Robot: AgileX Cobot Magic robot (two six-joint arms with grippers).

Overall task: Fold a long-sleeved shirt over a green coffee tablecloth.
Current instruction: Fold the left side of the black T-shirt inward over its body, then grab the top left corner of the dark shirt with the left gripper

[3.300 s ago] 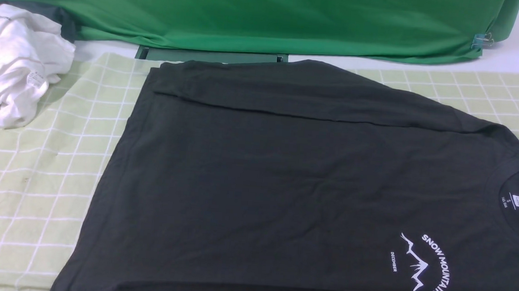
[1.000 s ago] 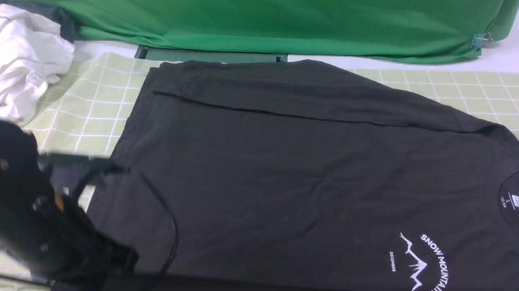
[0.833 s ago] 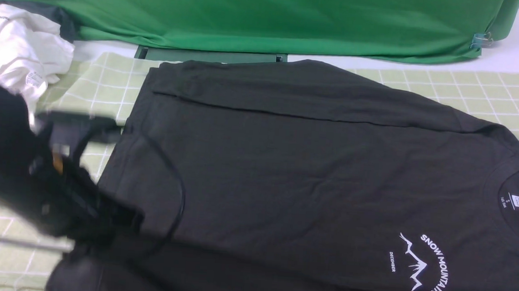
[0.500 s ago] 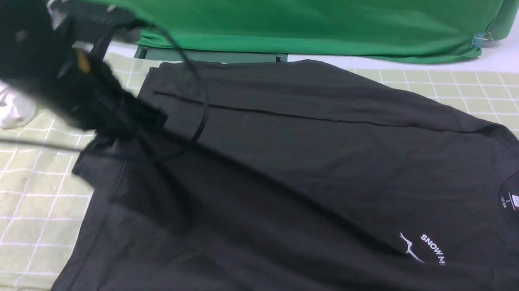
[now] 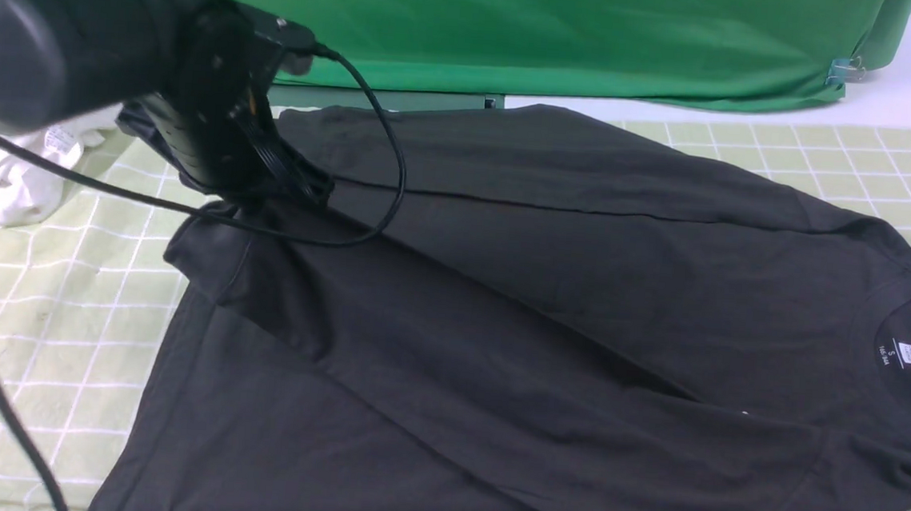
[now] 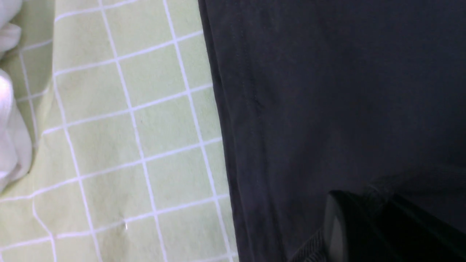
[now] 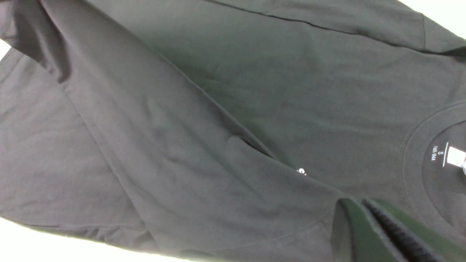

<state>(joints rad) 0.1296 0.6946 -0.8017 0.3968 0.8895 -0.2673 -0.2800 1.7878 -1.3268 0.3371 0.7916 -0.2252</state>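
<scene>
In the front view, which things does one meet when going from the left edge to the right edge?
White garment → left gripper, shut on the long-sleeved shirt → binder clip → neck label. The shirt itself spans too much of the width to be placed.

left arm (image 5: pixel 78 29): bulky, rounded, matte black (blurred at the near end)
screws (image 5: pixel 280 24): small, pale
cable (image 5: pixel 397 173): thin black loop
right gripper fingers (image 7: pixel 351 233): dark, ribbed pads

White neck print (image 7: pixel 435 157) inside the long-sleeved shirt (image 7: pixel 204 153) collar: "S"; "165/84A"
</scene>
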